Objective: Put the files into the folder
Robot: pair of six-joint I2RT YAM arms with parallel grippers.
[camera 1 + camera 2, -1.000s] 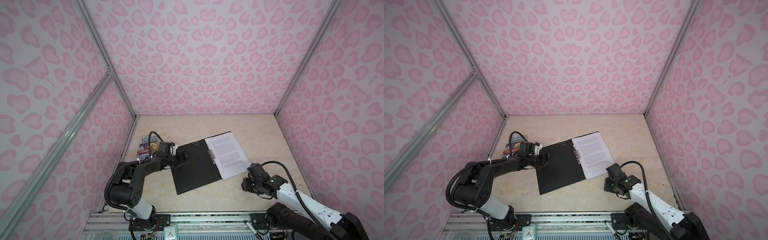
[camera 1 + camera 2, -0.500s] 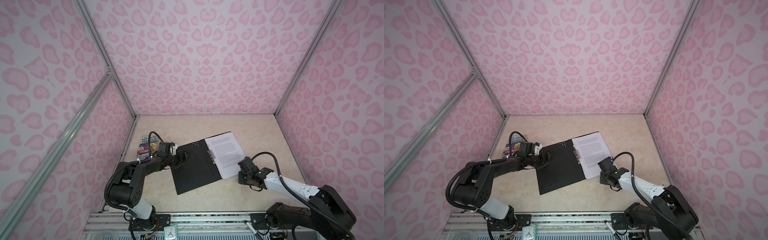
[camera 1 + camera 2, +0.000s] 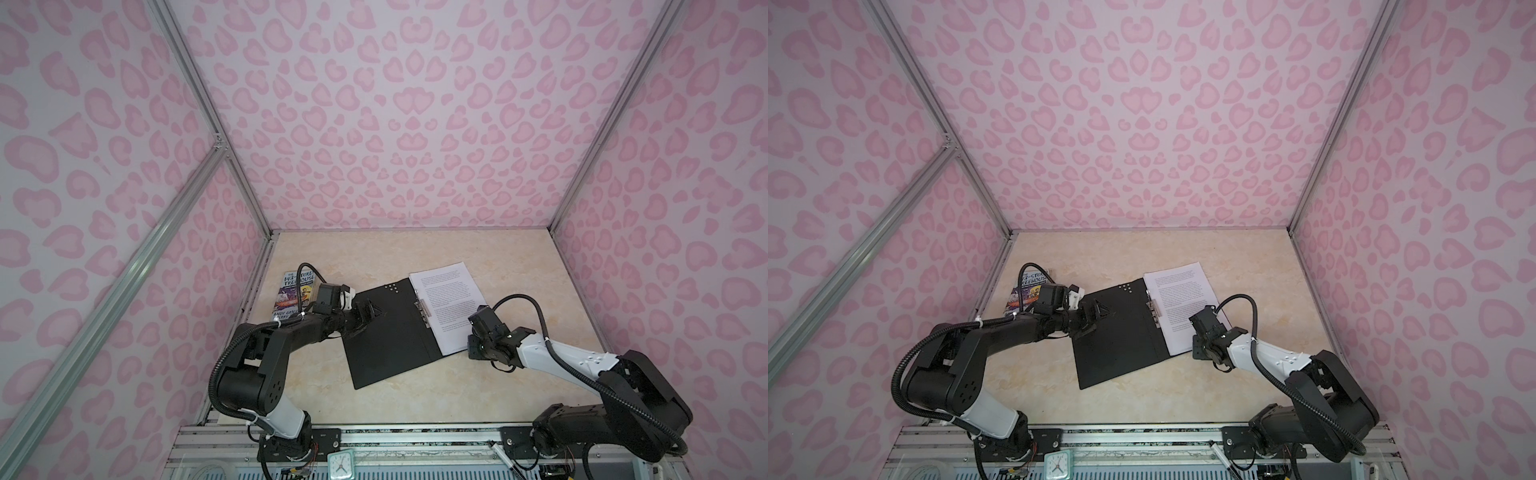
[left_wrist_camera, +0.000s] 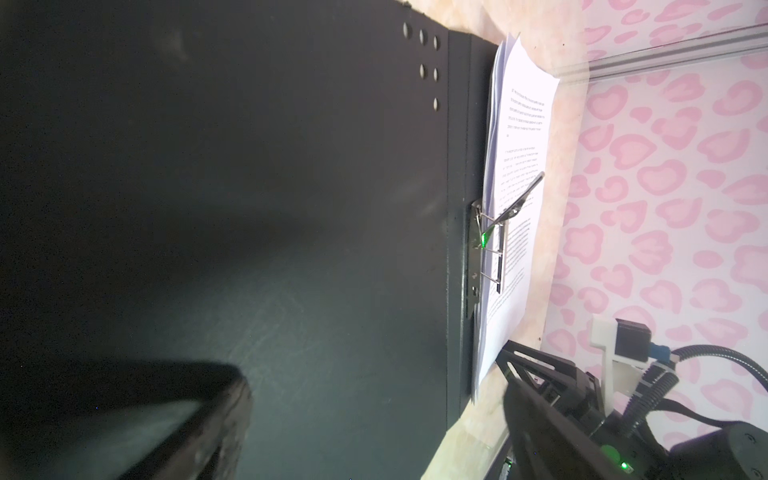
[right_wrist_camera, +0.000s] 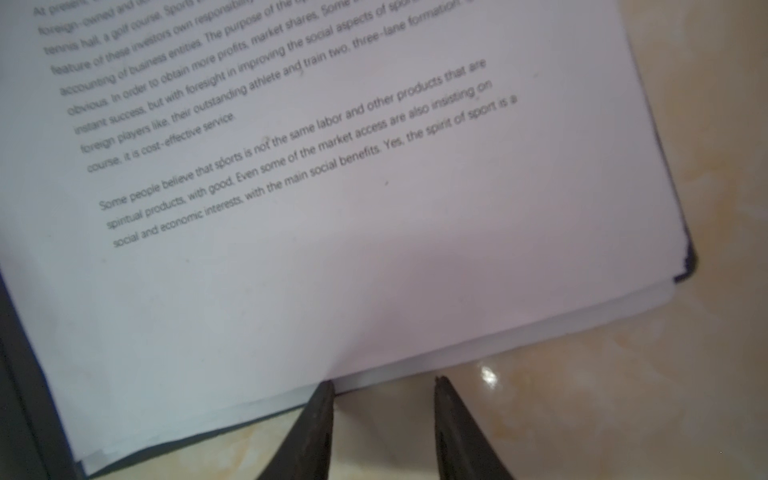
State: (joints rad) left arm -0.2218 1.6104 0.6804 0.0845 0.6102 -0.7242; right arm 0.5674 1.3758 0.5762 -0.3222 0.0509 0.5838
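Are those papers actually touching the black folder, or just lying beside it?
Touching. The right wrist view shows the papers lying on the folder, whose black edge and corner peek out from under them.

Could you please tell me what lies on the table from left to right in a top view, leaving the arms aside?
colourful book → folder's open black cover → metal clip → files

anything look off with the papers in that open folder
Yes: the files lie on the open folder unevenly stacked, edges fanned beside the right gripper, and the metal clip looks raised, not pressing them.
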